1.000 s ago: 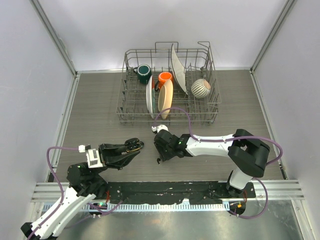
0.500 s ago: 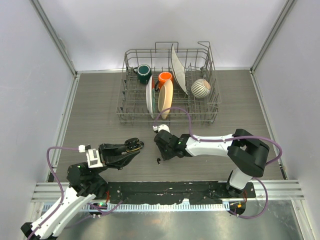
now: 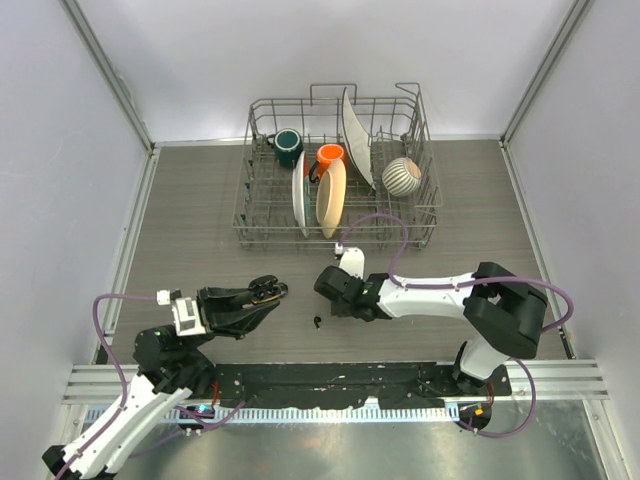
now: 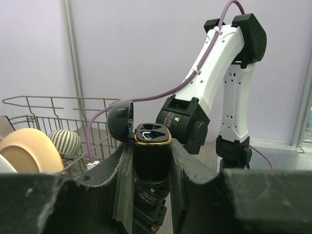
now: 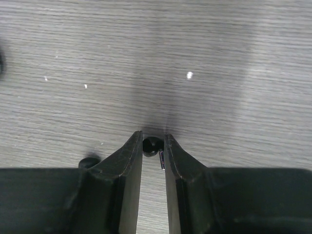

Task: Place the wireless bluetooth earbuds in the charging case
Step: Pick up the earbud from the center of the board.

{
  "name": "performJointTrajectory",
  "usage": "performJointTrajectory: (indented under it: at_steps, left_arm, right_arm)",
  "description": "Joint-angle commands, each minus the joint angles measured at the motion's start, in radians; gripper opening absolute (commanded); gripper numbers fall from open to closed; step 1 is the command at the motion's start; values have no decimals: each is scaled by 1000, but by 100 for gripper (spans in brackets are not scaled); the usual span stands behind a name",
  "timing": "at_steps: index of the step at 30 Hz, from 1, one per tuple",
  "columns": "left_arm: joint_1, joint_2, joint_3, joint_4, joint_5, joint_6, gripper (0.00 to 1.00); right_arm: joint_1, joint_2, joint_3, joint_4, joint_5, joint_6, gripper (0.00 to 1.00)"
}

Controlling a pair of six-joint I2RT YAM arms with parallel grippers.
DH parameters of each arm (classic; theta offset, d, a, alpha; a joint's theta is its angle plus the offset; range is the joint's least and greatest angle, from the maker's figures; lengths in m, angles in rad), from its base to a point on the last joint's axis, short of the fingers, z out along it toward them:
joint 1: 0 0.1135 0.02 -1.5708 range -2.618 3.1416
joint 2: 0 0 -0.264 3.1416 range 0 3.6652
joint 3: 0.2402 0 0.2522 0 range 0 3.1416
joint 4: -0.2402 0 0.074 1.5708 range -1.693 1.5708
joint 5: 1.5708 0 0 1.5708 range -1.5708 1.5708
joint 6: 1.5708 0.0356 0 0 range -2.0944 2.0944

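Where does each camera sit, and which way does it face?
Top external: above and behind the bases, looking down on the table; the left arm and right arm show.
Left wrist: looks along the left pincer, past the open charging case it grips, toward the right arm.
Right wrist: looks down at the table past the right pincer, closed on an earbud.
Shared: top and left wrist both show the dish rack.

No readable text, labels, brands or numbers anywhere
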Motion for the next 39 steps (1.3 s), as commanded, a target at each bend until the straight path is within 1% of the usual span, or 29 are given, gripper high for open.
performJointTrajectory:
  at_steps: [1,4,5,7,17,22,26,29,31,36,39]
  left_arm:
    - [-2,-23,27,-5,-20,22,0]
    - [-2,-28,25,-8,-19,23,0]
    - [-4,-25,20,-5,-20,23,0]
    - [-2,-23,19,4,-23,22,0]
    - [-2,-25,33,-13,-14,22,0]
    - [-2,-29,43,-31,-11,23,0]
    - [-2,-31,50,-45,-10,25,0]
    - [0,-28,47,-38,-8,25,0]
    - [-2,-26,45,-33,-8,25,0]
    - [-2,-17,47,-28,-5,28,0]
    - [-2,-17,47,-27,0,26,0]
  right_arm:
    - [31,-52,-29,-66,159,139,26]
    - [54,-63,-15,-100,223,159,31]
    - [58,-66,-13,-106,257,162,31]
    - [62,-72,-21,-112,274,170,31]
    - [63,-119,-73,-77,281,199,29]
    - [63,-147,-110,-28,260,188,29]
    - [63,-153,-110,-26,260,176,31]
    - [63,-164,-111,-8,260,145,36]
    - [63,-170,-108,3,258,127,41]
    - [63,-207,-96,41,243,4,53]
    - [63,-208,-75,38,232,-86,56]
